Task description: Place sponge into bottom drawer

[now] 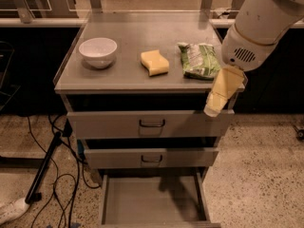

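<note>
Hovering off the tabletop's (133, 37) front right corner, the empty pincer (212, 109) (clenched or not, I cannot tell) seems mid-approach and must next reach across to the sponge (155, 62) mid-tabletop; the bottom drawer (152, 199) stands open.

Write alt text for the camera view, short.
A yellow sponge lies on the grey cabinet top between a white bowl and a green bag. The robot's gripper hangs by the cabinet's front corner near the bag. The bottom drawer stands pulled open.
</note>
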Available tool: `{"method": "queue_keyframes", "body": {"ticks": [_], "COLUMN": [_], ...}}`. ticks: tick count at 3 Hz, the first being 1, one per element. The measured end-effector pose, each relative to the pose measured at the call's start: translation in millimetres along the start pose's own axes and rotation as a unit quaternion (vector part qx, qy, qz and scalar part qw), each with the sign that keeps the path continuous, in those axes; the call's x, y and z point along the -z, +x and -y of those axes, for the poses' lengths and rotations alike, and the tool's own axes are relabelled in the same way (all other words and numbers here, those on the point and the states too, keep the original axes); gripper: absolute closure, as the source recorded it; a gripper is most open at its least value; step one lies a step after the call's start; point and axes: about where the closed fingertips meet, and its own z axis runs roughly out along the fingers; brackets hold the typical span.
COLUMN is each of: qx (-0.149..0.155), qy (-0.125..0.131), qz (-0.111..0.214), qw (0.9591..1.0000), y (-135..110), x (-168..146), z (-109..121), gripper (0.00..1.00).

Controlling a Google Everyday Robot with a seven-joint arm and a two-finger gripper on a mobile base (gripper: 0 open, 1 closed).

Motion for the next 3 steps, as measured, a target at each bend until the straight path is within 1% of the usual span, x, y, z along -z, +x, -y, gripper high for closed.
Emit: {"method": "queue_keyframes", "body": {"ticks": [1, 2, 3], "qx": [0.0, -0.017, -0.073], "qy": [0.0, -0.01, -0.029], "qz": [0.0, 0.016, 0.033], "qw": [1.0, 0.9997, 0.9964], "y": [0.0, -12.9, -31.6], "x": [0.0, -6.0, -21.3], "z": [0.0, -2.8, 1.6], "gripper": [0.0, 0.0, 0.0]}}
